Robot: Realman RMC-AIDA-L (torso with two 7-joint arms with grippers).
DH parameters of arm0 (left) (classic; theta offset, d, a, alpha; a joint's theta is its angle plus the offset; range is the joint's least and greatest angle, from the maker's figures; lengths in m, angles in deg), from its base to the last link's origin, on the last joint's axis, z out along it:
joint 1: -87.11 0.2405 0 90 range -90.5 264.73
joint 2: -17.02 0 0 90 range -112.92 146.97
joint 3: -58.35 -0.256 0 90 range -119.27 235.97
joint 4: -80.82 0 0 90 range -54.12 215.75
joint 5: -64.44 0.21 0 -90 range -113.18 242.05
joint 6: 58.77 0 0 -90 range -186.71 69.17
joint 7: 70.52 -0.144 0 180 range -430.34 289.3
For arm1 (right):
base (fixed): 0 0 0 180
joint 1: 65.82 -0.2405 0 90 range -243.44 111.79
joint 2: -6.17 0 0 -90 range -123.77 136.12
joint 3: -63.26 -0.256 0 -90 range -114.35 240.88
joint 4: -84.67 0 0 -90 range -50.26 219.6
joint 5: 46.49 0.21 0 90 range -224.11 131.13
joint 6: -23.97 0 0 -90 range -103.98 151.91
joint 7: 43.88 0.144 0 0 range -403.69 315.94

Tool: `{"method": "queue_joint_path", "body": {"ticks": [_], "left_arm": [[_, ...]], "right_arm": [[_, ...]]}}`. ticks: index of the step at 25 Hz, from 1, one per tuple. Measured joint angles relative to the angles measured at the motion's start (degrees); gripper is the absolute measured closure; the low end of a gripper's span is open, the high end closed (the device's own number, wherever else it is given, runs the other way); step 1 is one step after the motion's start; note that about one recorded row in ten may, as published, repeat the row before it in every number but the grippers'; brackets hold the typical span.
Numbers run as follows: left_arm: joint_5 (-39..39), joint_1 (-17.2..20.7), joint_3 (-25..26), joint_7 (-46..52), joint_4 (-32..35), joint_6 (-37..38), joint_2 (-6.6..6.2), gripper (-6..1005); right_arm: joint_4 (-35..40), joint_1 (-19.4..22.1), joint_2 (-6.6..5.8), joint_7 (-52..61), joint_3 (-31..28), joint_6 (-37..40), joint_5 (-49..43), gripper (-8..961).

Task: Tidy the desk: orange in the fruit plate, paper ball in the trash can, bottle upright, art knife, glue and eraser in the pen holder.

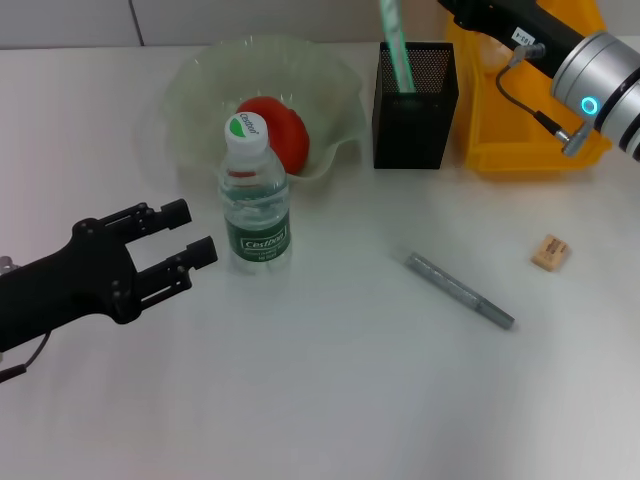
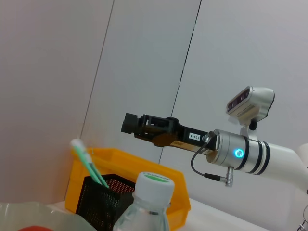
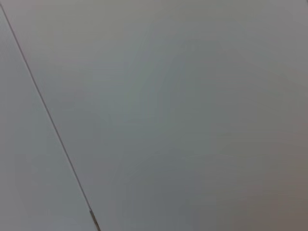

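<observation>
Left hand (image 1: 190, 245) low near worktop's left edge, fingers spread, grasping nothing, beside upright bottle (image 1: 254, 195). Right hand (image 2: 132, 126) raised above pen holder (image 1: 415, 105) at far edge, grip unreadable. Orange (image 1: 282, 132) in fruit plate (image 1: 200, 85); eraser (image 1: 551, 251) near right edge. White worktop (image 1: 330, 400), grey wall panels.

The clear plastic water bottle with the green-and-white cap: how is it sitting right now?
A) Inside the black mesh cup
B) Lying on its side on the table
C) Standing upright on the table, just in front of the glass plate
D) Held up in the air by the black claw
C: the clear plastic water bottle stands cap-up on the white table, in front of the translucent fruit plate; the left gripper is open beside it, not touching.
</observation>
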State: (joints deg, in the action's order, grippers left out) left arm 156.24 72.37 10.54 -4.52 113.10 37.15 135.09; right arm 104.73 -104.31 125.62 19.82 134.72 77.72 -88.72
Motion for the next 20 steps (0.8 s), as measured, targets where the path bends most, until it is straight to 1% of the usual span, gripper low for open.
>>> {"method": "queue_joint_path", "body": {"ticks": [5, 6, 7, 10, 11, 13, 16, 20], "left_arm": [[-0.15, 0.07, 0.01, 0.0, -0.29, 0.06, -0.17, 396], [-0.15, 0.07, 0.01, -0.01, -0.29, 0.06, -0.17, 396], [-0.15, 0.07, 0.01, -0.01, -0.29, 0.06, -0.17, 396], [-0.19, 0.14, 0.1, -0.46, -0.29, 0.06, -0.12, 396], [-0.25, 0.04, 0.4, -0.48, -0.3, 0.07, -0.1, 396], [-0.29, -0.2, 0.87, -0.41, -0.3, 0.19, -0.1, 396], [-0.32, -0.44, 1.32, -0.45, -0.29, 0.36, -0.04, 396], [-0.32, -0.63, 1.32, -0.51, -0.29, 0.33, 0.08, 396]], "right_arm": [[0.13, 0.88, -0.1, 0.08, 0.0, 3.23, -0.01, 534], [0.82, 1.74, -0.18, 0.03, 0.04, 5.0, -0.47, 516], [0.82, 1.74, -0.18, 0.03, 0.04, 5.0, -0.47, 499], [3.0, 3.83, -0.26, -0.02, 0.07, 7.05, -1.64, 446], [4.53, 5.05, -0.27, -0.03, 0.05, 8.2, -2.38, 445], [5.07, 5.43, -0.28, -0.03, 0.02, 8.58, -2.82, 442], [6.44, 6.31, -0.27, 0.02, -0.37, 9.09, -5.83, 438], [7.32, 7.29, -0.27, 0.35, -0.51, 10.25, -6.62, 432]]}}
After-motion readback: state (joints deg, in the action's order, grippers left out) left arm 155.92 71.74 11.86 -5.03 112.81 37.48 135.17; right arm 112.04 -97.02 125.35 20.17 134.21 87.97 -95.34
